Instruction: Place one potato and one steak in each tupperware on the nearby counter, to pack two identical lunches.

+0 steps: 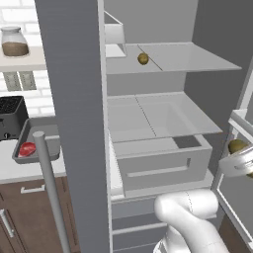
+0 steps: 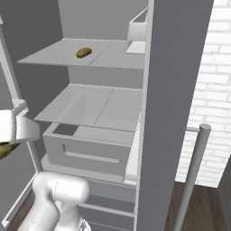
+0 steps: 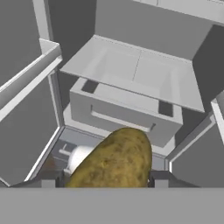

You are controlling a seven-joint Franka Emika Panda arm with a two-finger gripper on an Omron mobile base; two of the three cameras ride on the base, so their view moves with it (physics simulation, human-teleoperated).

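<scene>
A brown potato (image 3: 114,161) sits between my gripper's (image 3: 105,180) two dark fingertips (image 3: 160,178), and the gripper is shut on it. In the left base view this held potato (image 1: 237,146) hangs by the open fridge door at the far right, with the white hand (image 1: 238,163) just under it. Another potato (image 1: 143,59) (image 2: 83,53) lies on the upper fridge shelf. A grey tupperware (image 1: 21,141) rests on the pale counter (image 1: 15,170) at the left, with a red steak (image 1: 27,149) inside. The fridge's door handle hides part of that tupperware.
The open fridge has a lower shelf (image 1: 163,116) and a pulled-out drawer (image 1: 158,165) (image 3: 124,116). A door bin (image 1: 242,121) juts in at the right. A black toaster (image 1: 12,116) stands behind the tupperware, and a jar (image 1: 14,42) sits on the wall shelf.
</scene>
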